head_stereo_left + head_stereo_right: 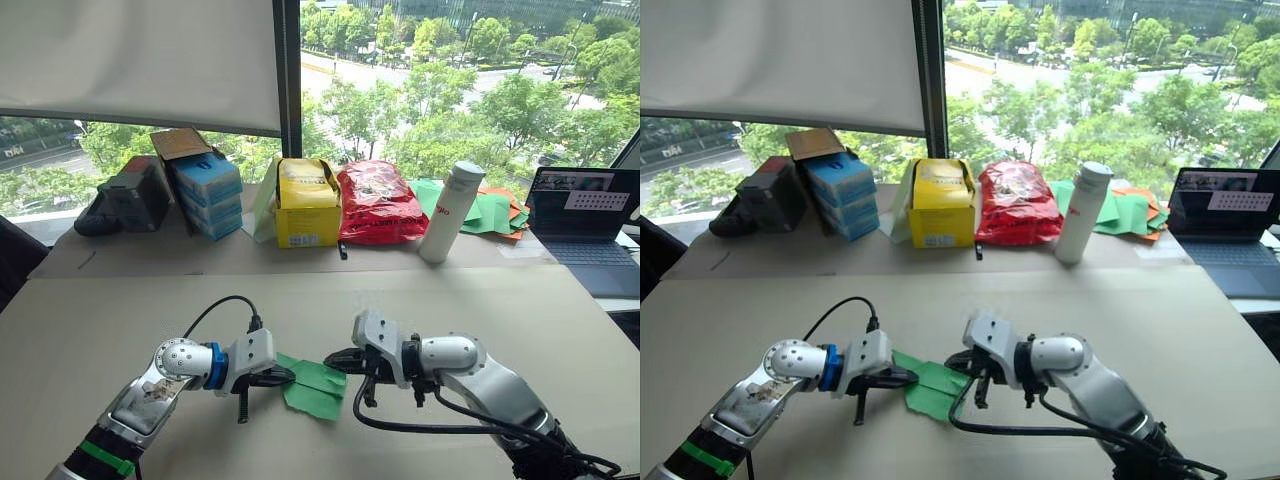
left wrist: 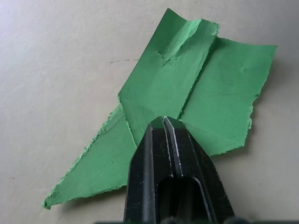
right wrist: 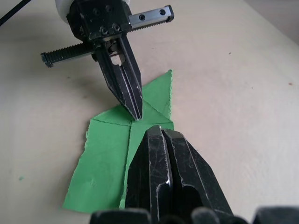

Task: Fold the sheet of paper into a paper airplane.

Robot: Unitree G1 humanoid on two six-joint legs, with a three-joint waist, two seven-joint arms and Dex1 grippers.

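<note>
The sheet of paper (image 2: pixel 187 88) is lying flat on the near part of the table (image 1: pixel 120 320), between the two arms, already partly folded into a ragged-edged wedge with a pointed end and a wider squared end, and creases are running along its length. The left gripper (image 2: pixel 164 122) is bearing down on it with its fingers pressed together, tips resting on the paper near the middle crease; the right gripper (image 3: pixel 160 131) is facing it from the other side, fingers likewise pressed together and tips raised above the paper. Neither seems to be pinching the paper; only the left looks to be pressing it down. To do this step well, I judge, one tip should be pinning the paper while the other is sliding along the fold line, pressing evenly so the thin sheet is not tearing or skidding on the smooth table. Counting outward: one folded sheet, two grippers, then along the far edge one yellow box (image 1: pixel 306 205), one red bag (image 1: pixel 376 203), one white bottle (image 1: pixel 450 211), one pile of green and orange sheets (image 1: pixel 492 213) and one laptop (image 1: pixel 582 213).
</note>
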